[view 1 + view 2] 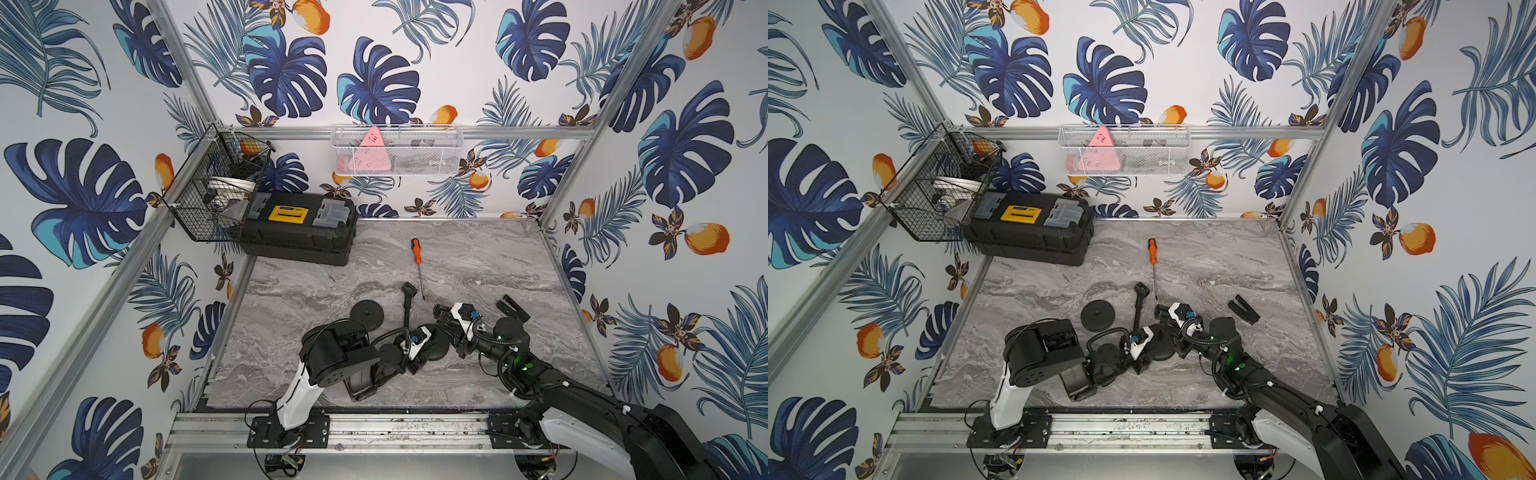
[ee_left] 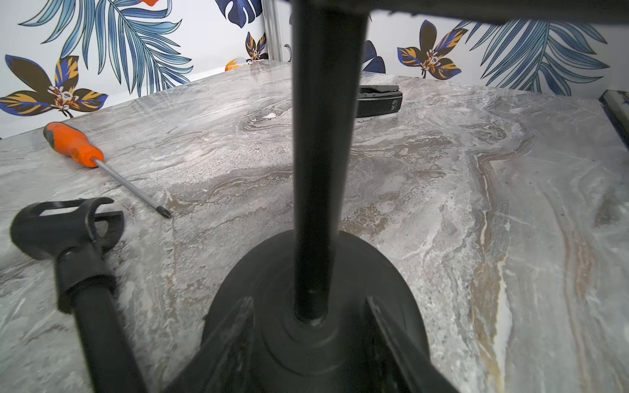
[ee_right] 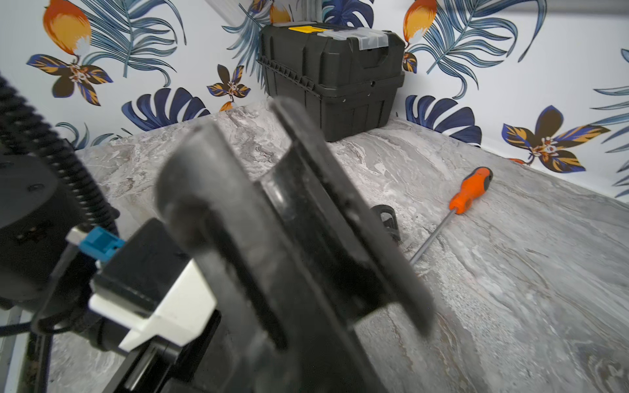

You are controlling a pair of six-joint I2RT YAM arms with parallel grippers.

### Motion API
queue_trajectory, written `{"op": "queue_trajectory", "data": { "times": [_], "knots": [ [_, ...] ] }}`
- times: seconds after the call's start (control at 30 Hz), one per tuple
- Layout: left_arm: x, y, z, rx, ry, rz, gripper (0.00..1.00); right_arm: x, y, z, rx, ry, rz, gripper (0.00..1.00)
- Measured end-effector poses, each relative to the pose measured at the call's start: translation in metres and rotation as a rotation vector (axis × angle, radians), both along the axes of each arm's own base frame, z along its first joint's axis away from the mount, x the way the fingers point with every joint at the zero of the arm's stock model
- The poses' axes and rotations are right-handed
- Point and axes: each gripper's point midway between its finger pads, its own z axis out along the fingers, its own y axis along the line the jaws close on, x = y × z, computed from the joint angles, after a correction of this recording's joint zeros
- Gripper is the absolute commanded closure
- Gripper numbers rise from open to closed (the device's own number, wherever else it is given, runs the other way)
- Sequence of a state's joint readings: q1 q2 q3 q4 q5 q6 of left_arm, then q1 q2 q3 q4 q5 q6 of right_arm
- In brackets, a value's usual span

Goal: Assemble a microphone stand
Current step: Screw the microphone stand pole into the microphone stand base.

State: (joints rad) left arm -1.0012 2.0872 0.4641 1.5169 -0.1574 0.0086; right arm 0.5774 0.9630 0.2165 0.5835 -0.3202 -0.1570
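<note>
Upright pole [image 2: 320, 136] seated in base [image 2: 374, 272] on surface [image 2: 442, 170], standing between the parted, non-touching fingers of left tool [image 2: 309, 299]; right tool [image 3: 279, 190] clamped on pole higher up.

Bare tabletop [image 1: 490, 253] lies open far right. Nearer, the screwdriver [image 1: 416, 252], a lying clip rod [image 1: 407, 309], a loose disc [image 1: 368, 314], what looks like a clamp [image 1: 513, 308] and the upright pole [image 2: 316, 170] crowd passage; the toolbox [image 1: 299, 232] blocks far left.
</note>
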Motion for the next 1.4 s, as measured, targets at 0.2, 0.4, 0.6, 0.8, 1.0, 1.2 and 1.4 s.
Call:
{"op": "queue_trajectory", "data": {
  "times": [0.2,0.4,0.6,0.8,1.0,1.2,1.4],
  "knots": [
    [-0.002,0.0,0.001,-0.005,0.007,-0.011,0.46,0.0,0.006,-0.001,-0.025,0.001,-0.022,1.0],
    [-0.004,-0.002,0.006,-0.015,0.003,-0.022,0.51,0.001,0.011,-0.002,-0.046,-0.008,-0.059,1.0],
    [-0.003,-0.006,0.01,-0.026,-0.002,-0.031,0.56,0.002,0.007,-0.002,-0.033,0.004,-0.159,1.0],
    [0.0,-0.011,0.016,-0.042,-0.013,-0.034,0.57,0.002,-0.001,-0.001,-0.011,0.033,-0.294,1.0],
    [0.002,-0.016,0.02,-0.055,-0.019,-0.041,0.59,0.001,0.0,-0.002,-0.021,0.036,-0.411,1.0],
    [0.003,-0.018,0.019,-0.056,-0.02,-0.04,0.62,0.001,0.002,-0.002,-0.037,0.025,-0.488,1.0],
    [0.007,-0.02,0.017,-0.055,-0.022,-0.026,0.7,0.001,-0.002,-0.001,-0.023,0.045,-0.518,1.0]
  ]
}}
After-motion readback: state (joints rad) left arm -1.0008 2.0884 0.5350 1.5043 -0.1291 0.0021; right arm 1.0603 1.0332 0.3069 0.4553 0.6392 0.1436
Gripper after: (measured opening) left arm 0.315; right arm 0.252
